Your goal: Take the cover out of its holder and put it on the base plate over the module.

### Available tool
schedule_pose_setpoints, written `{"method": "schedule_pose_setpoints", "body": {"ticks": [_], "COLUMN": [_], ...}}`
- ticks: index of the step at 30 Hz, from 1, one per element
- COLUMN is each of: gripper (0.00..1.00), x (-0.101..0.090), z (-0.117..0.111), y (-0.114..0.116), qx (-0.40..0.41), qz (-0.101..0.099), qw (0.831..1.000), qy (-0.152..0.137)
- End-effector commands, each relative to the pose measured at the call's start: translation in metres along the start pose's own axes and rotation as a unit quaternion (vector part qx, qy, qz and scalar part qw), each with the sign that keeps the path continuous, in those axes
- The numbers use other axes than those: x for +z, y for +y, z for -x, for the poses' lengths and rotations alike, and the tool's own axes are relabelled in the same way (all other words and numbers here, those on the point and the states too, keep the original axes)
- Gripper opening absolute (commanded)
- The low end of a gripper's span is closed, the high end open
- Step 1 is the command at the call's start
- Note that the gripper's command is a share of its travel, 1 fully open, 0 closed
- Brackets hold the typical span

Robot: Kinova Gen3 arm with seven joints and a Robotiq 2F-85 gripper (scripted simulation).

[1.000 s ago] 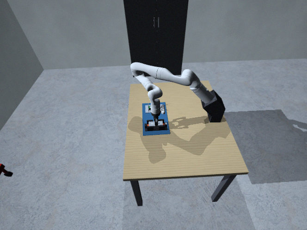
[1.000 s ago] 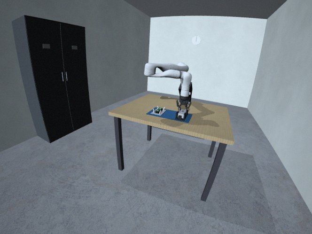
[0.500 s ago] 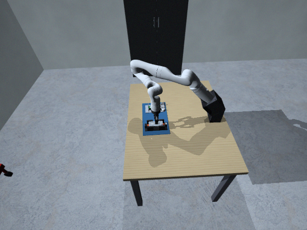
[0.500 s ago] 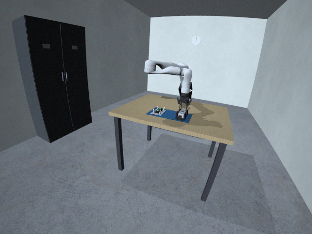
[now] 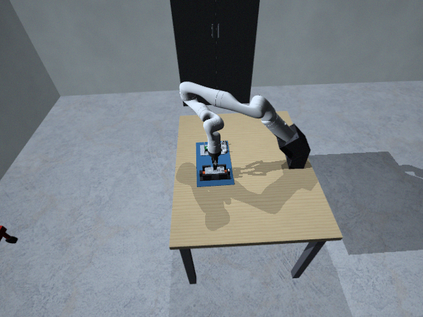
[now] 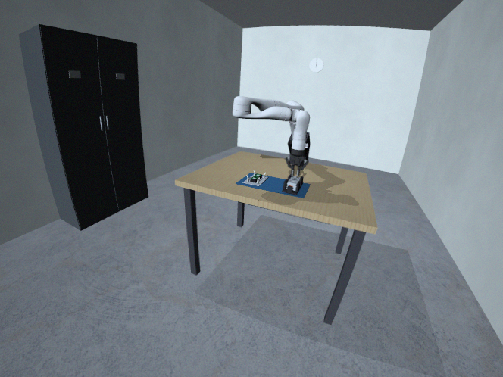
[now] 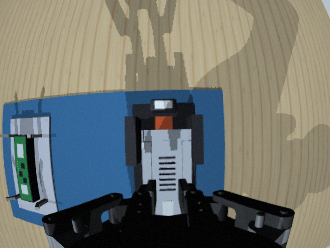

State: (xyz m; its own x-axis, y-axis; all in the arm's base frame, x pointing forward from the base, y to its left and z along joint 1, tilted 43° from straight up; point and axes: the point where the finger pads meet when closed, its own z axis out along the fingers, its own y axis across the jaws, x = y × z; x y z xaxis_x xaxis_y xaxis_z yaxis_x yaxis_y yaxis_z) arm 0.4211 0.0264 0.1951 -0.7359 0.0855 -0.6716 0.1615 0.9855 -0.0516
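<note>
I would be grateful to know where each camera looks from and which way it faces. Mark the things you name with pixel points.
Top: high up, angled down over the wooden table [image 5: 273, 223] [image 6: 210, 174]; shows the white jointed arm [image 5: 218, 97] [image 6: 300, 127].
Exterior: beside the table, facing across it; shows arm and gripper [image 5: 215, 166] [image 6: 295, 173] [image 7: 167, 188].
Wrist: on the arm, facing down past the gripper.
Top and exterior share the tall black cabinet [image 5: 194, 41] [image 6: 73, 121].

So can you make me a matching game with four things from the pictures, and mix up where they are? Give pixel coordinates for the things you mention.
Things:
1. grey plastic cover [image 5: 220, 170] [image 6: 293, 185] [image 7: 167, 145]
2. green circuit-board module [image 5: 206, 148] [image 6: 256, 177] [image 7: 23, 165]
3. tall black two-door cabinet [image 5: 194, 51] [image 6: 76, 141]
4. round white clock [image 6: 316, 64]

Places:
A. standing on the floor
B. in the black holder [image 5: 215, 177] [image 6: 286, 186] [image 7: 199, 140]
C. high on a wall
D. on the pale grey base plate [image 5: 202, 149] [image 6: 249, 182] [image 7: 46, 165]

Right pairs: 1-B, 2-D, 3-A, 4-C
</note>
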Motion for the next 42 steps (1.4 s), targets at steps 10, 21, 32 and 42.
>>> {"method": "schedule_pose_setpoints", "body": {"ticks": [10,21,32,42], "gripper": [0.00,0.00,0.00,1.00], "x": [-0.0003,-0.0003,-0.0003,-0.0003], "z": [0.0003,0.0003,0.0003,0.0003], "y": [0.0001,0.0001,0.0001,0.0001], "qx": [0.000,0.000,0.000,0.000], "qz": [0.000,0.000,0.000,0.000], "qw": [1.000,1.000,1.000,1.000], "qy": [-0.001,-0.001,-0.001,-0.001]}}
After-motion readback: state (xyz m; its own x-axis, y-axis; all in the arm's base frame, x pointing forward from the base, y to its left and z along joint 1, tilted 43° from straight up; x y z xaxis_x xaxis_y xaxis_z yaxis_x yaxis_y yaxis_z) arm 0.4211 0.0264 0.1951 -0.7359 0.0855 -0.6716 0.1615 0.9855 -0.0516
